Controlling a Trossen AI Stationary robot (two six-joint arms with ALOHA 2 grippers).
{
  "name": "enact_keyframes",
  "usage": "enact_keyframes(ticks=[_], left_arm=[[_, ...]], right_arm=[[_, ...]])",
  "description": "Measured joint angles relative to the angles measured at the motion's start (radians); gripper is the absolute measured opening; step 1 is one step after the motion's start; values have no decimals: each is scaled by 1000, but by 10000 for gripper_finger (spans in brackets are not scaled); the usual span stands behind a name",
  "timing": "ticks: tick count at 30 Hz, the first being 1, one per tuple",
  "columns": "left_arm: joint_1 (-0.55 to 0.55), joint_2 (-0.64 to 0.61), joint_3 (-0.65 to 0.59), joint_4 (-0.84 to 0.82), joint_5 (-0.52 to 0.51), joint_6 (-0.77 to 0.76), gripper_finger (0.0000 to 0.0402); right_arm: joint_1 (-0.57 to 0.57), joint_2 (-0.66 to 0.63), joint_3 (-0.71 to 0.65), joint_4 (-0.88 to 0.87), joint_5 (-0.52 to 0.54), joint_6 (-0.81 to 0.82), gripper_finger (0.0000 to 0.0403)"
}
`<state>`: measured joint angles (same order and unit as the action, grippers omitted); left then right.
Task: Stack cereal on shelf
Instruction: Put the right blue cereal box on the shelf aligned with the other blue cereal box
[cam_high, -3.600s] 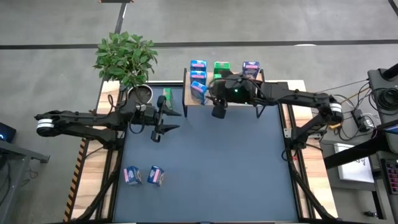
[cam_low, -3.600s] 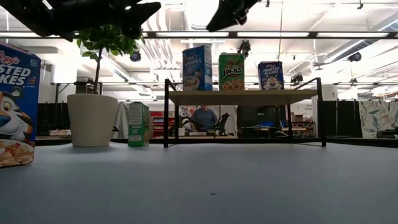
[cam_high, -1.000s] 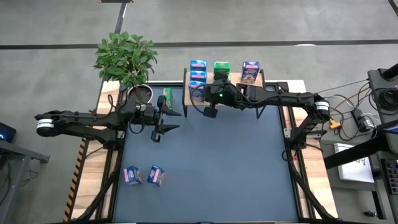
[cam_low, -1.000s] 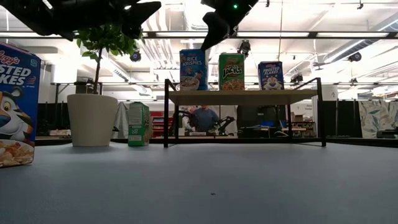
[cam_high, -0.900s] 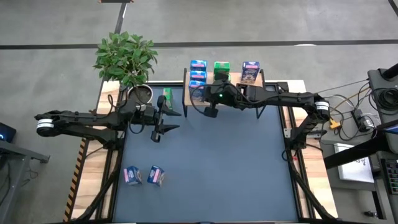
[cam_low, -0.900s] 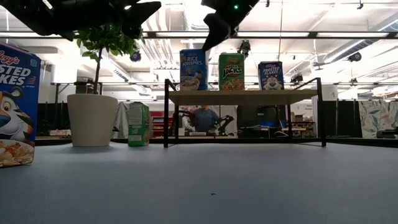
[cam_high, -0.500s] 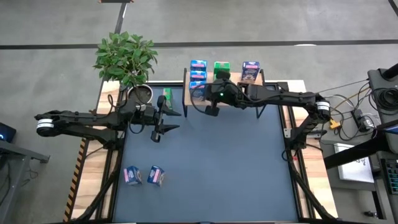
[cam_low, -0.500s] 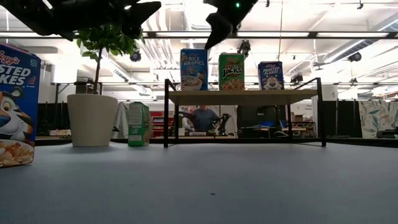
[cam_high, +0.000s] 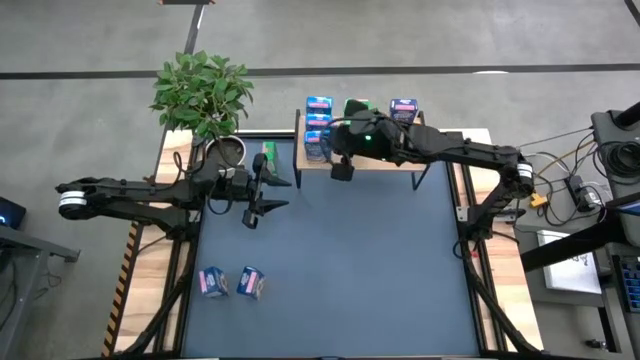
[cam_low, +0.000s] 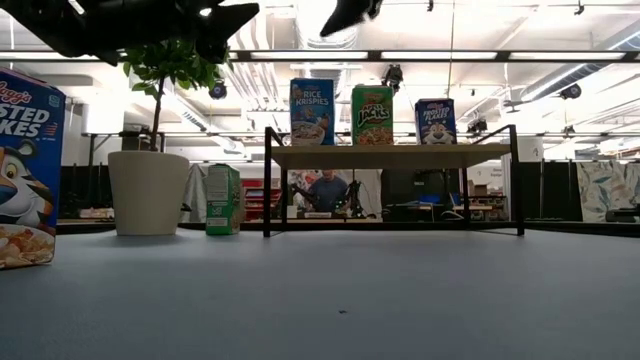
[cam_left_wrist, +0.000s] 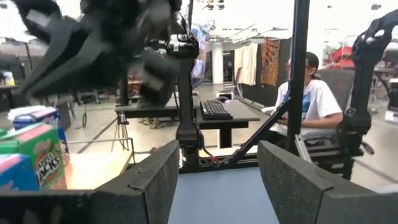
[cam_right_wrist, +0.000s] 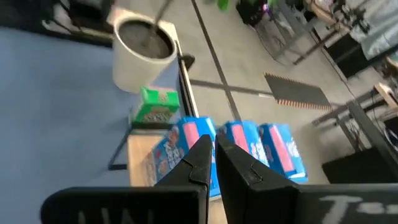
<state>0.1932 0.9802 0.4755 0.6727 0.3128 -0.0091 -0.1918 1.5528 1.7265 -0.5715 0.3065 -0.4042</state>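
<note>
High view — shelf (cam_high: 430, 140) bears cereal boxes (cam_high: 318, 125).

Grey concrete floor (cam_high: 90, 320) surrounded the table; bright ceiling strip lights (cam_low: 500, 55) overhead; seated person (cam_left_wrist: 303, 102) at desk (cam_left_wrist: 217, 115), 3 o'clock.

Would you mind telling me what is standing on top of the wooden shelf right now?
On the shelf the low view shows a Rice Krispies box, an Apple Jacks box and a Frosted Flakes box. From above, more light blue boxes sit at its left end; the right arm covers part.
</note>
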Motion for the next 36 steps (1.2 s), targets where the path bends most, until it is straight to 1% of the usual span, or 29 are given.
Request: enact_keyframes(ticks=[2, 5, 7, 11, 14, 18, 20, 23, 25, 27, 30, 34, 36], left_arm=[[0, 0, 0, -5, -31, -52, 201], [-1, 0, 4, -63, -151, -116, 200], [-1, 0, 25, -183, -200, -149, 200], [-43, 13, 105, -451, -218, -253, 191], [-112, 33, 192, -647, -222, -366, 182], [-237, 71, 349, -948, -229, -556, 178], [-306, 94, 433, -1092, -285, -667, 179], [-414, 138, 549, -1305, -398, -880, 184], [-489, 174, 606, -1427, -450, -1019, 191], [-560, 212, 651, -1506, -485, -1148, 202], [-655, 282, 698, -1617, -491, -1318, 229], [-734, 394, 759, -1784, -478, -1470, 272], [-754, 444, 803, -1853, -469, -1506, 291]], right_arm=[[16, -30, 10, -21, -1, 0, 13], [49, -81, 1, -66, -1, 13, 13], [72, -113, -22, -112, -1, 33, 13], [124, -181, -90, -158, -1, 84, 13], [163, -234, -162, -154, -1, 100, 13], [207, -289, -268, -120, -1, 110, 13], [223, -315, -322, -81, 0, 100, 13], [239, -355, -404, -13, -1, 85, 13], [245, -376, -454, 22, 0, 75, 13], [247, -402, -497, 49, -1, 67, 13], [247, -434, -544, 90, -1, 67, 13], [247, -468, -585, 100, -3, 70, 13], [247, -485, -597, 112, -4, 71, 13]])
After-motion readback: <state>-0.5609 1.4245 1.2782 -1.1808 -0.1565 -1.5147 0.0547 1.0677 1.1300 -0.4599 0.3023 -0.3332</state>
